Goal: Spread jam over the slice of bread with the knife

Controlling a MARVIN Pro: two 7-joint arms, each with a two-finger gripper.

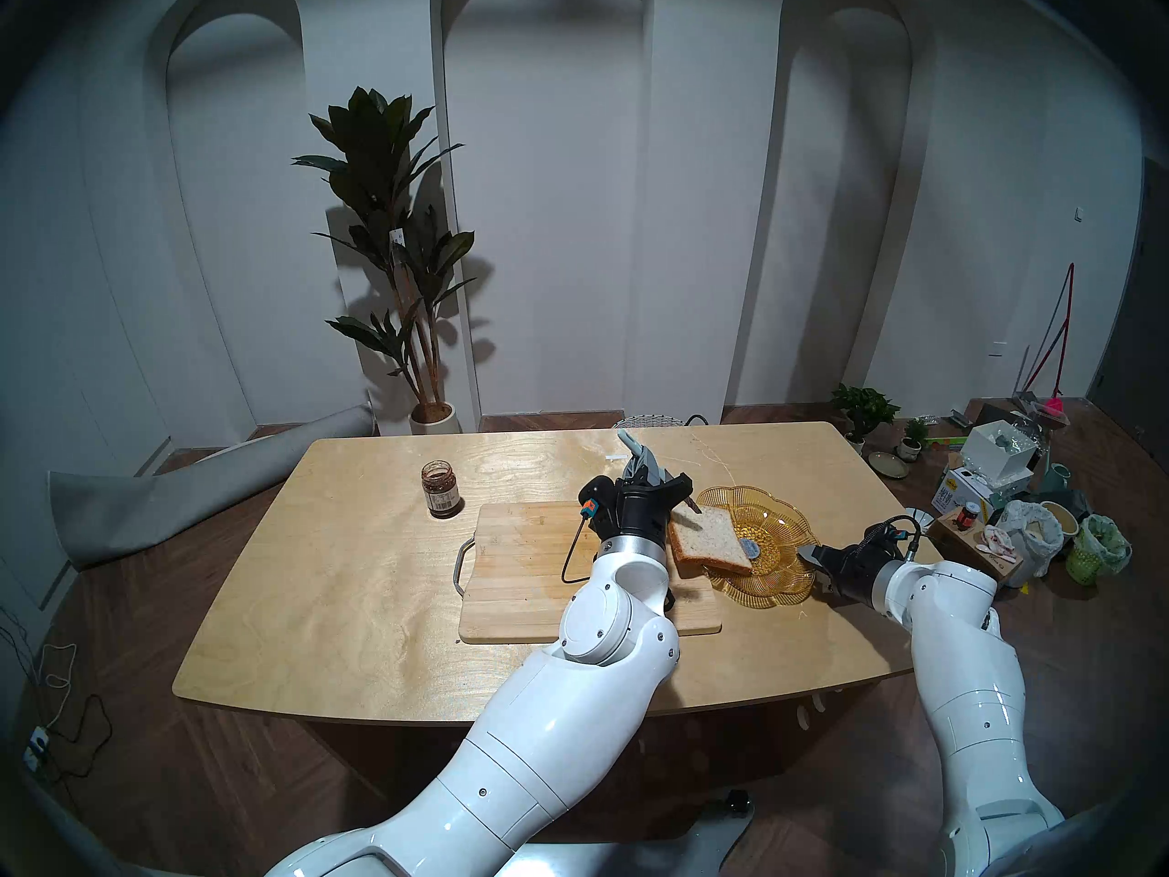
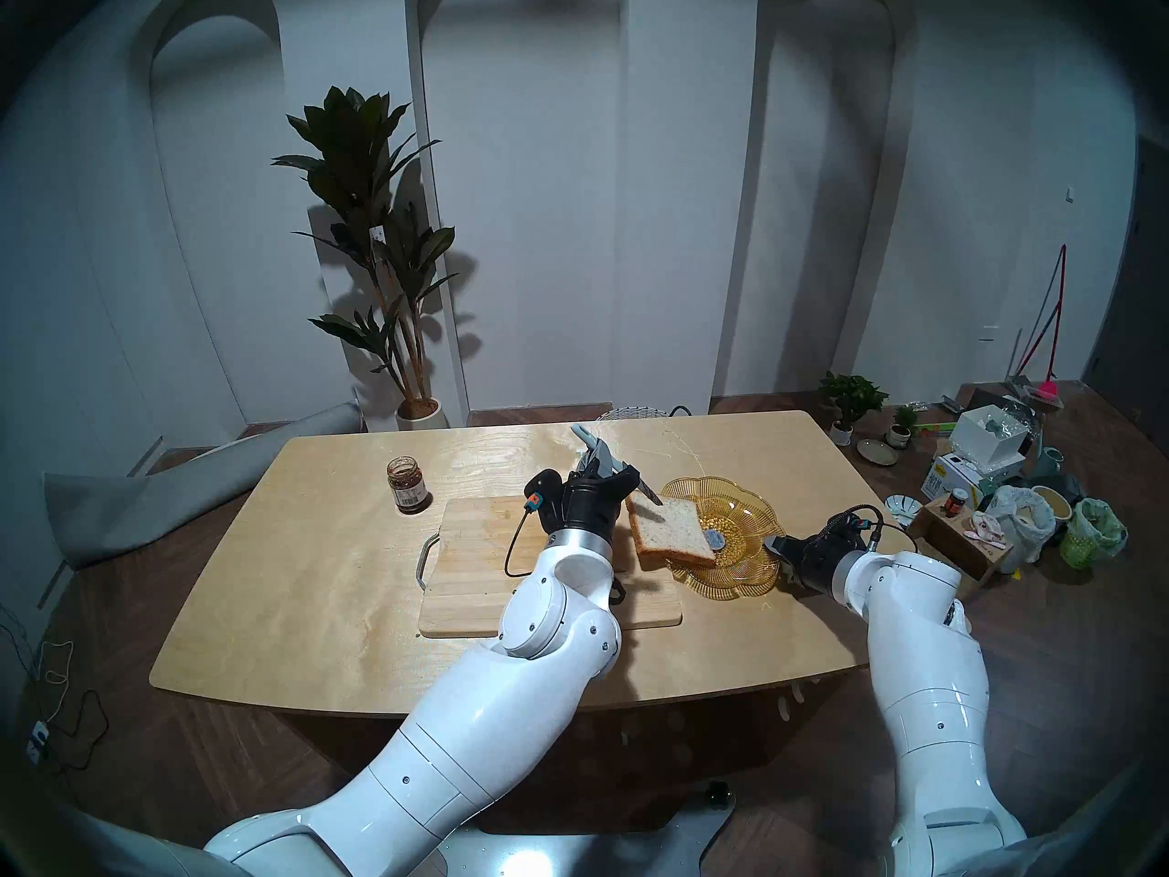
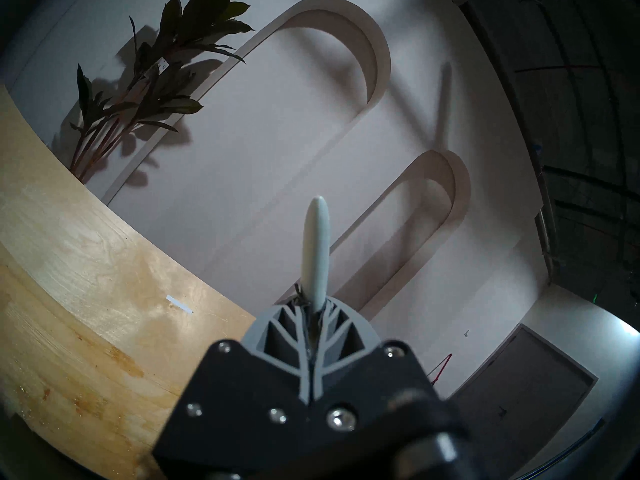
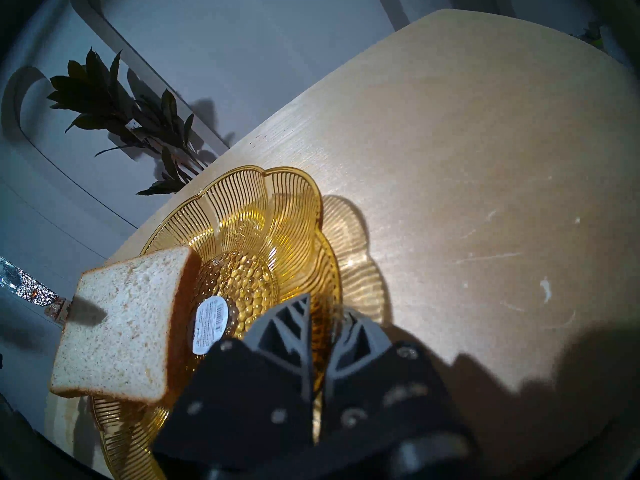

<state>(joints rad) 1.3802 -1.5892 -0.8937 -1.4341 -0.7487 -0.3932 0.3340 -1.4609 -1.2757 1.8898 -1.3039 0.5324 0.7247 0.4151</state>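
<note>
1. Left gripper point(image 1: 642, 471) had its jaws clamped on the knife point(image 1: 639, 455) – blade tip over the slice of bread point(image 1: 708, 537).
2. Right gripper point(image 4: 320, 325) pinched the amber dish point(image 4: 242, 205) rim.
3. Bread leaned on that dish – jam point(image 1: 441, 491) jar sat well apart on the worktop point(image 1: 354, 578).

The left arm point(image 1: 607, 610) hides part of the wooden board point(image 1: 512, 572). In the right wrist view, the knife point(image 4: 31, 290) is cut off at the edge. The jar's label point(image 1: 445, 507) is too small to read.
</note>
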